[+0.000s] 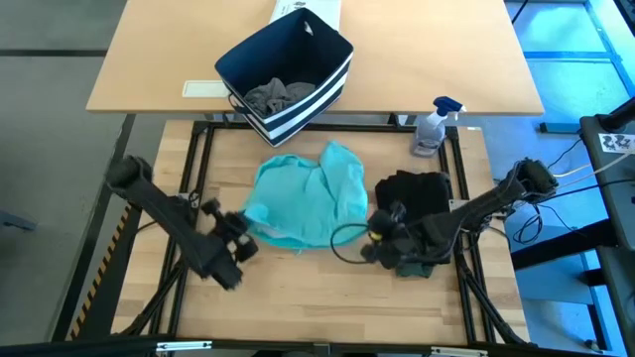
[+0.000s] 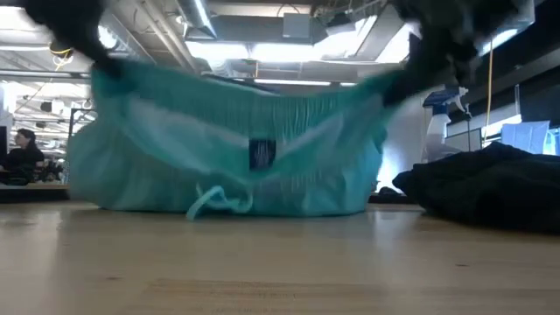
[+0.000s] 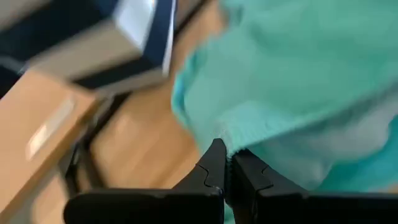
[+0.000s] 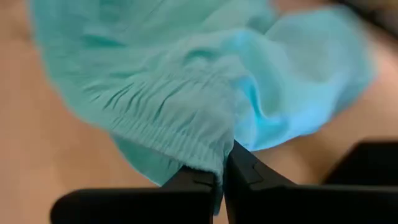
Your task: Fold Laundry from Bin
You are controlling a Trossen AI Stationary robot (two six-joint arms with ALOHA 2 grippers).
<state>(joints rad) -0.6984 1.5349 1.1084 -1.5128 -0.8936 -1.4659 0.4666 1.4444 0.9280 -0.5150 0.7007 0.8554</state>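
Seen from above: a crumpled teal cloth garment (image 1: 306, 201) spread on the light wooden slatted table (image 1: 317, 297), between the two dark arms. Left gripper (image 1: 241, 243) at the garment's near left corner, right gripper (image 1: 380, 236) at its near right corner. Just right of the teal piece, a heap of black cloth (image 1: 415, 193), partly under the right arm. Beyond the work table, on a tan desk (image 1: 179, 45), a rectangular navy-blue fabric bin with white stripes (image 1: 288, 74), tilted, with a grey garment (image 1: 278, 94) inside. Near the bin, a white printed box (image 1: 310, 12) at the desk's far edge and a clear spray bottle with a blue trigger (image 1: 434, 124) at the table's far right corner.

Only at table height: the teal garment (image 2: 232, 144) lifted and stretched by its gathered elastic waistband, a drawstring loop (image 2: 217, 203) dangling to the tabletop, a small dark label (image 2: 261, 154) at centre. Black heap (image 2: 490, 184) at right. Behind, an open room with ceiling lights, and a seated person (image 2: 22, 157) far left.

Only from the wrists: left gripper (image 3: 227, 168) pinched tight on the teal waistband edge (image 3: 249, 130), the striped bin (image 3: 124, 37) blurred beyond. Right gripper (image 4: 224, 171) likewise clamped tight on the ruched teal waistband (image 4: 168, 124), bare wood beneath.
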